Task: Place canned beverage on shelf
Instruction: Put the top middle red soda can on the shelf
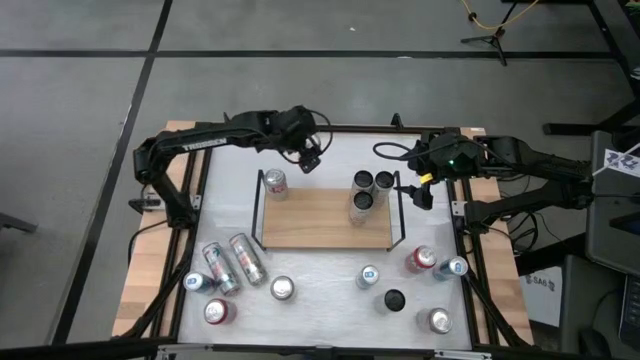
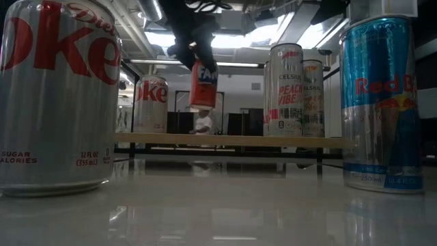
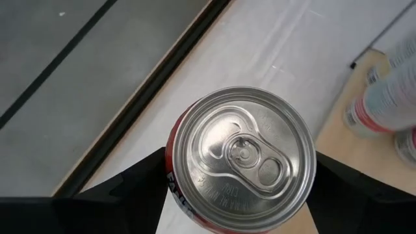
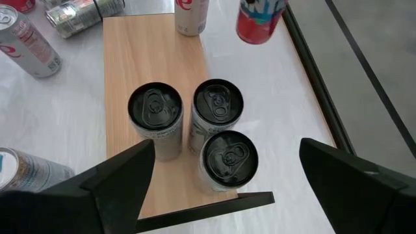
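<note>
**Red can held in the air beside the shelf's far edge**

The left gripper [image 1: 312, 158] grasps a red can [image 2: 203, 85], tilted, above the tabletop just beyond the shelf [image 1: 325, 225]. Released here, it would likely miss the board; lowered askew, it could topple or nudge the Coke can [image 1: 275, 184] nearby. The right gripper [image 1: 421, 193], fingers spread and empty, waits beside three slim cans [image 4: 195, 127].

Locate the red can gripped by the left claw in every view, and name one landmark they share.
Left wrist view: the red can fills the centre, lid toward the camera.
High view: almost hidden beneath the left claw, just beyond the shelf's far-left corner.
Low view: hanging left of centre, higher than the shelf board.
Right wrist view: at the top edge, right of centre.
Shared landmark: the shelf.
</note>
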`<action>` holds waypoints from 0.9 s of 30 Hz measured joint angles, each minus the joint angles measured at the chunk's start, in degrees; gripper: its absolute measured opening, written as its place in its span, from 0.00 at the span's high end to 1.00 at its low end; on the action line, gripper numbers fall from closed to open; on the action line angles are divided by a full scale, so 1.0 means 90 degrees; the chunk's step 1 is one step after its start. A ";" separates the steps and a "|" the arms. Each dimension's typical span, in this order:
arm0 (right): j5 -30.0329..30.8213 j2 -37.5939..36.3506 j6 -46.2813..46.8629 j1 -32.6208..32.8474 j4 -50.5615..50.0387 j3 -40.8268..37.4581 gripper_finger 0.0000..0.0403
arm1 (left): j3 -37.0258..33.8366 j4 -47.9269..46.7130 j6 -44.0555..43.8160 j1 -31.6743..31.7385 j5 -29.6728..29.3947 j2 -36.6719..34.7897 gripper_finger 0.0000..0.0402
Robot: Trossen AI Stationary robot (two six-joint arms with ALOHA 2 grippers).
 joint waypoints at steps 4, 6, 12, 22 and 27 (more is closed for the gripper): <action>-0.0002 0.0000 0.0000 0.0000 0.0000 0.0000 0.06 | -0.0640 0.0238 0.0151 -0.0029 0.0295 -0.0429 0.28; 0.0000 0.0000 0.0000 0.0000 0.0000 0.0000 0.06 | -0.0971 0.0517 0.0390 -0.0029 0.0604 -0.0688 0.28; 0.0000 0.0000 -0.0002 0.0000 0.0000 0.0000 0.06 | -0.1893 0.1114 0.0881 -0.0017 0.1345 -0.1466 0.28; -0.0002 0.0000 0.0000 0.0000 0.0000 0.0000 0.06 | -0.2967 0.2180 0.1405 -0.0012 0.2121 -0.2059 0.28; 0.0000 0.0000 0.0000 0.0000 0.0000 0.0000 0.06 | -0.3004 0.2237 0.1640 -0.0027 0.2272 -0.1964 0.28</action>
